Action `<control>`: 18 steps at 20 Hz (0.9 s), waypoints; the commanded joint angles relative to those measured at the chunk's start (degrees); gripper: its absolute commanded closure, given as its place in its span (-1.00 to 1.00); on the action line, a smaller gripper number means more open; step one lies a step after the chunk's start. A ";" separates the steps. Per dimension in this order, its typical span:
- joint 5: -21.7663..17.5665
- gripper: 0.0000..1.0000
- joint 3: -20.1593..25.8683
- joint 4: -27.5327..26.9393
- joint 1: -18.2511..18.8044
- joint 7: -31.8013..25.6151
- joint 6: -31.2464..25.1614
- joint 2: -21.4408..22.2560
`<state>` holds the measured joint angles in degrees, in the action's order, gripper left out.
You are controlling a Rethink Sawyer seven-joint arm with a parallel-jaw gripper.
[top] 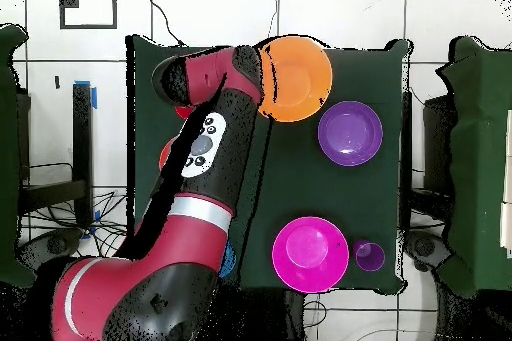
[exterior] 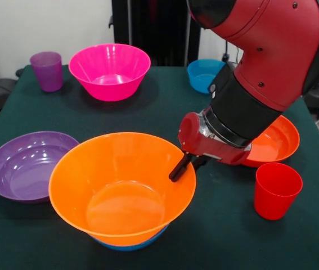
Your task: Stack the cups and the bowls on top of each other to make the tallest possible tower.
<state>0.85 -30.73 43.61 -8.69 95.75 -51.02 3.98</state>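
Note:
A large orange bowl (exterior: 122, 185) (top: 293, 79) sits nested in a blue bowl (exterior: 128, 244), of which only the lower edge shows. Together they form the low tower at the table's near edge in the front view. My gripper (exterior: 184, 167) is at the orange bowl's right rim, with the red wrist just above it; in the overhead view the arm hides the gripper. Around the table stand a purple bowl (exterior: 24, 166) (top: 350, 133), a pink bowl (exterior: 109, 70) (top: 310, 253), a purple cup (exterior: 47, 70) (top: 369, 255), a red cup (exterior: 277, 190), a red-orange bowl (exterior: 274, 140) and a small blue bowl (exterior: 204, 73).
The dark green table (exterior: 221, 236) ends just in front of the orange bowl. The arm (top: 190, 157) lies over one side of the table and hides most of the red-orange bowl and the small blue bowl in the overhead view.

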 commanded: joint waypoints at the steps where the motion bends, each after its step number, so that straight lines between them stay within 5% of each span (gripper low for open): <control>1: -4.29 1.00 6.63 2.30 -0.39 -4.17 0.95 -1.33; 18: -4.33 1.00 6.59 1.40 -0.78 -7.78 -4.48 -1.20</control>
<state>0.85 -30.73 43.61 -8.69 95.75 -51.02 3.57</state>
